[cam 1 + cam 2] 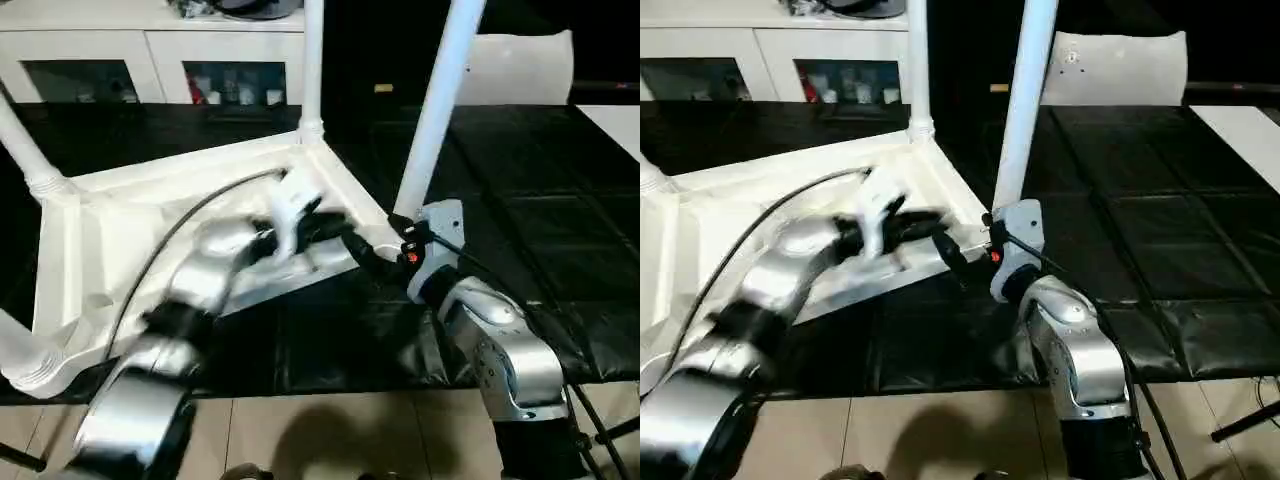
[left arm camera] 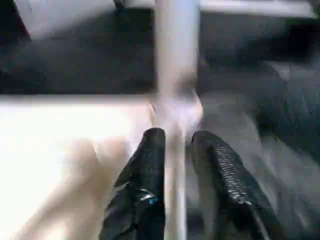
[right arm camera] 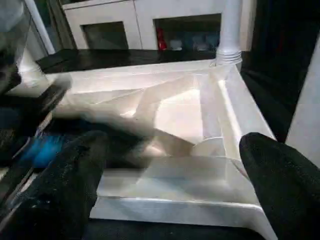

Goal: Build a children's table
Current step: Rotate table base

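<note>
Head view: table top point(image 1: 120, 215) lies underside up on black mat point(image 1: 560, 200). Legs seated at 9, 12 and 7 o'clock corners. Fourth leg point(image 1: 437, 100) stands at 3 o'clock corner.

Left wrist: left gripper point(image 2: 177, 145) fingers slightly parted astride a leg's base, grip uncertain.

Right wrist: right gripper point(image 3: 170, 165) released, spread wide, facing corner socket point(image 3: 210, 147).

Judgement: last-leg seating step; next, press leg home and check it.

Low white glass-door cabinet point(image 1: 150, 60) along the far wall, black quilted mat point(image 1: 520, 220) covering the work surface, beige tiled floor point(image 1: 330, 435) nearest the camera
</note>
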Robot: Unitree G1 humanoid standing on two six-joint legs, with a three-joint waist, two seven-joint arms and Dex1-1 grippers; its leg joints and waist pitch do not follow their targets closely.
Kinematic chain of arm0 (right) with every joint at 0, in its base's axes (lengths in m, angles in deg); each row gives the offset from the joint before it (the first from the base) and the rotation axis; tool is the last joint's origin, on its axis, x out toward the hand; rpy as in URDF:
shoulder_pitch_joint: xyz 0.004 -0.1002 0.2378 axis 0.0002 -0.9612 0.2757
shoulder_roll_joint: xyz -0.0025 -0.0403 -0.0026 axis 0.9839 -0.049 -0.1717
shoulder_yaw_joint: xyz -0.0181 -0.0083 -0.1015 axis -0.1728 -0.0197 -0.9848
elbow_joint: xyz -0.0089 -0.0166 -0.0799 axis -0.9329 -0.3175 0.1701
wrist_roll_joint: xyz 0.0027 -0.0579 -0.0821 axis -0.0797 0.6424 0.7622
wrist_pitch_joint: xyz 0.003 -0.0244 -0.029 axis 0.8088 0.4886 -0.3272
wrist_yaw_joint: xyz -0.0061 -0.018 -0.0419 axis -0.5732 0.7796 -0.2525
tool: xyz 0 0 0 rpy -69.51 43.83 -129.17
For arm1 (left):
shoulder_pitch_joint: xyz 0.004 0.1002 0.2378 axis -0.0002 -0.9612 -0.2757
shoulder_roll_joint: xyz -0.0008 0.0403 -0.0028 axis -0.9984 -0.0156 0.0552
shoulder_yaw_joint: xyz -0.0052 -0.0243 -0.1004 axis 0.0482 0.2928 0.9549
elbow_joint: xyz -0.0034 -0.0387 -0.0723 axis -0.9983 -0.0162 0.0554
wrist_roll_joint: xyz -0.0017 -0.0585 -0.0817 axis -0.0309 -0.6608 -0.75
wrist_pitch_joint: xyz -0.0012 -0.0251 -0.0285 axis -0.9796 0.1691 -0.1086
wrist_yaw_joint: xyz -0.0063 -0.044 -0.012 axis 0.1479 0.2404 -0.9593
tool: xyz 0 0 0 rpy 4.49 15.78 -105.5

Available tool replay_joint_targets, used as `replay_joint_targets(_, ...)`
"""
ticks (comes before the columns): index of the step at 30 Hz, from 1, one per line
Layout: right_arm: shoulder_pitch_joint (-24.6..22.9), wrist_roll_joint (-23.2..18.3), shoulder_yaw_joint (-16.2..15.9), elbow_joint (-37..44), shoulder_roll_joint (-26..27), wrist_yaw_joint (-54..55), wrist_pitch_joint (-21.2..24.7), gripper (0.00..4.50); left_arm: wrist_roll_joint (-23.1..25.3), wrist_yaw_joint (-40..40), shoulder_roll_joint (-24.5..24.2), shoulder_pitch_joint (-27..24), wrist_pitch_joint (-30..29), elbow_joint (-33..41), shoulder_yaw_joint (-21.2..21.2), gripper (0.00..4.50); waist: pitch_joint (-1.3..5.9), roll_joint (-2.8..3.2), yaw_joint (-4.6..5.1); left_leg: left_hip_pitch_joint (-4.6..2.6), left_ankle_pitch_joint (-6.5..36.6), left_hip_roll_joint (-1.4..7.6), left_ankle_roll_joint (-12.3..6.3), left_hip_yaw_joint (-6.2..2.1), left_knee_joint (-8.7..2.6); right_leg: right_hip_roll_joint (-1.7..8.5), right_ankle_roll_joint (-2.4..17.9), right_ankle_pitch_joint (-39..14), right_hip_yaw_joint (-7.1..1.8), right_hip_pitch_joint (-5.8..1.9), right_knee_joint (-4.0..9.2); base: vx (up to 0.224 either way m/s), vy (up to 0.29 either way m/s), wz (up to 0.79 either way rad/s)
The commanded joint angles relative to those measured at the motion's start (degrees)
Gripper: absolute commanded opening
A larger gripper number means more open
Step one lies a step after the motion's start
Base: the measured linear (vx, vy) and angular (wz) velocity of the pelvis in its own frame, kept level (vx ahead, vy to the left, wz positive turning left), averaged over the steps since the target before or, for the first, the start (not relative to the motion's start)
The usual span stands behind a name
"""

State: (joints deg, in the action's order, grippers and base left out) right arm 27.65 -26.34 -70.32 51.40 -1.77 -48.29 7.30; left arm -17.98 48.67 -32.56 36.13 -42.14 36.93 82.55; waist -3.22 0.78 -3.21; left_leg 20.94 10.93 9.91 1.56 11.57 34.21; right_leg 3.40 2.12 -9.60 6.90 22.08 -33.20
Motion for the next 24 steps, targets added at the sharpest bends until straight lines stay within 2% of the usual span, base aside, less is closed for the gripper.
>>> replay_joint_targets(1,2.11,-0.13,0.15,-2.35,0.22,0.80,-0.33,4.50,-0.62,2.20,-2.44,-2.56,-4.65,7.07,-0.89,1.39,3.51,-0.37,0.29,-1.39,13.23,4.54,0.39,-2.51,-4.46,6.57,7.69,-20.15,-4.55,-1.95,4.46,0.000,0.000,0.00)
replay_joint_targets(2,2.36,-0.07,0.18,-2.72,0.29,0.90,-0.41,4.50,-0.72,2.42,-2.81,-3.14,-5.26,7.95,-0.98,1.39,3.65,0.12,-0.06,-1.36,13.19,4.77,0.88,-2.84,-4.52,6.96,7.94,-20.11,-4.62,-2.24,3.99,0.000,0.000,0.00)
replay_joint_targets(3,5.27,0.55,0.03,-6.97,0.44,1.31,-1.19,4.50,-2.33,4.08,-7.13,-9.20,-11.88,17.50,-1.68,1.44,3.71,0.06,-0.26,-1.61,13.16,5.05,1.46,-2.91,-4.51,7.24,8.19,-19.90,-4.72,-2.02,3.70,0.000,0.000,0.00)
replay_joint_targets(4,5.63,0.64,0.01,-7.49,0.45,1.37,-1.28,4.50,-2.52,4.26,-7.62,-9.87,-12.65,18.58,-1.76,1.48,3.46,-0.14,0.01,-1.31,12.89,5.03,1.37,-2.80,-4.87,6.97,8.47,-19.74,-4.77,-2.04,3.78,0.000,0.000,0.00)
replay_joint_targets(5,7.37,1.06,-0.27,-10.11,0.43,1.23,-1.58,4.50,-3.32,4.87,-9.75,-12.85,-15.73,23.27,-1.94,1.56,3.48,0.11,0.16,-1.49,13.36,5.08,2.09,-2.93,-4.89,6.77,8.82,-19.21,-4.69,-1.89,3.40,0.000,0.000,0.00)
replay_joint_targets(6,7.91,1.22,-0.45,-10.93,0.36,1.04,-1.72,4.50,-3.53,4.89,-10.32,-13.68,-16.66,24.67,-1.96,1.68,3.19,0.23,0.32,-1.77,13.79,4.61,1.94,-2.36,-4.73,6.18,8.46,-19.31,-4.83,-1.34,3.97,0.000,0.000,0.00)
replay_joint_targets(7,10.05,1.96,-1.09,-14.18,0.18,0.60,-2.45,4.50,-4.04,4.68,-12.20,-16.42,-19.98,29.47,-2.05,1.80,3.44,0.35,0.05,-2.01,13.91,4.80,2.54,-2.53,-4.58,6.53,8.91,-18.41,-4.89,-1.46,3.50,0.000,0.000,0.00)
replay_joint_targets(8,10.32,2.03,-1.09,-14.61,0.22,0.68,-2.51,4.50,-3.98,4.62,-12.37,-16.69,-20.33,29.95,-2.07,1.86,3.29,0.25,0.24,-1.55,13.55,4.77,2.45,-2.60,-4.82,6.48,9.18,-17.90,-4.91,-1.78,3.40,0.000,0.000,0.00)
replay_joint_targets(9,14.37,2.72,-0.41,-21.30,1.04,2.55,-3.11,4.50,-2.28,2.85,-13.68,-20.03,-24.29,35.05,-2.32,1.96,3.34,0.05,0.11,-1.51,13.21,4.65,2.33,-2.65,-4.67,6.69,9.23,-18.22,-4.97,-1.88,3.23,0.000,0.000,0.00)
replay_joint_targets(10,14.84,2.79,-0.30,-22.12,1.14,2.77,-3.26,4.50,-2.03,2.52,-13.68,-20.40,-24.92,35.67,-2.27,1.96,3.22,0.13,0.19,-1.30,12.96,4.61,2.24,-2.67,-4.87,6.53,9.31,-18.40,-4.87,-1.99,3.41,0.000,0.000,0.00)
replay_joint_targets(11,17.19,3.03,0.54,-26.32,1.59,4.33,-3.65,4.50,0.01,0.03,-13.04,-21.93,-27.27,37.57,-1.90,2.03,3.10,0.11,0.17,-1.65,13.47,4.55,2.35,-2.40,-4.77,6.36,9.05,-19.09,-4.92,-1.59,3.78,0.000,0.000,0.00)
replay_joint_targets(12,18.96,3.07,1.39,-29.75,1.99,5.99,-3.99,4.50,1.75,-2.63,-12.47,-23.18,-29.07,38.79,-1.52,2.14,2.98,0.08,0.31,-1.80,14.24,4.43,2.59,-2.43,-4.60,6.44,8.81,-20.61,-4.99,-1.62,4.08,0.000,0.000,0.00)
replay_joint_targets(14,19.73,3.00,1.81,-31.32,2.12,6.73,-4.30,4.50,2.25,-3.98,-12.36,-23.69,-30.11,39.44,-1.42,2.32,3.09,0.12,0.23,-1.69,14.05,4.37,2.54,-2.46,-4.58,6.33,7.97,-20.68,-4.96,-1.76,4.03,0.000,0.000,0.00)
replay_joint_targets(16,21.24,2.78,3.09,-34.60,2.14,8.58,-5.50,4.50,3.06,-6.53,-12.58,-24.47,-32.41,40.94,-1.52,2.39,3.26,0.03,0.22,-1.72,13.67,4.39,2.65,-2.52,-4.57,6.21,7.78,-19.48,-4.90,-1.80,3.72,0.000,0.000,0.00)
replay_joint_targets(18,24.00,2.09,5.96,-40.49,1.81,12.14,-8.38,4.50,3.95,-11.58,-12.17,-25.38,-35.76,42.53,-0.51,2.39,3.47,0.06,0.37,-1.57,12.48,4.34,2.48,-2.42,-4.45,6.08,8.64,-15.79,-4.88,-1.91,3.25,0.000,0.000,0.00)
replay_joint_targets(22,26.52,1.76,9.69,-46.75,-0.16,17.49,-12.87,4.50,5.55,-15.57,-11.19,-25.33,-34.89,40.90,1.65,2.39,3.49,0.01,0.04,-1.74,12.80,4.14,2.27,-2.28,-4.25,6.04,8.51,-16.62,-4.75,-1.76,3.55,0.000,0.000,0.00)
replay_joint_targets(23,27.09,1.97,10.60,-48.41,-1.34,18.85,-14.32,4.50,6.15,-16.72,-10.78,-25.08,-34.11,40.07,2.39,2.39,3.43,-0.02,-0.27,-1.75,13.54,4.15,2.38,-2.26,-4.23,5.99,7.95,-17.61,-4.66,-1.62,3.61,0.000,0.000,0.00)
replay_joint_targets(24,27.31,2.25,10.98,-49.12,-2.31,19.38,-15.27,4.50,6.44,-17.27,-10.60,-24.92,-33.34,39.52,2.76,2.39,3.44,0.12,-0.60,-2.10,14.27,4.16,2.54,-2.16,-4.18,5.90,7.51,-17.95,-4.64,-1.33,3.82,0.000,0.000,0.00)
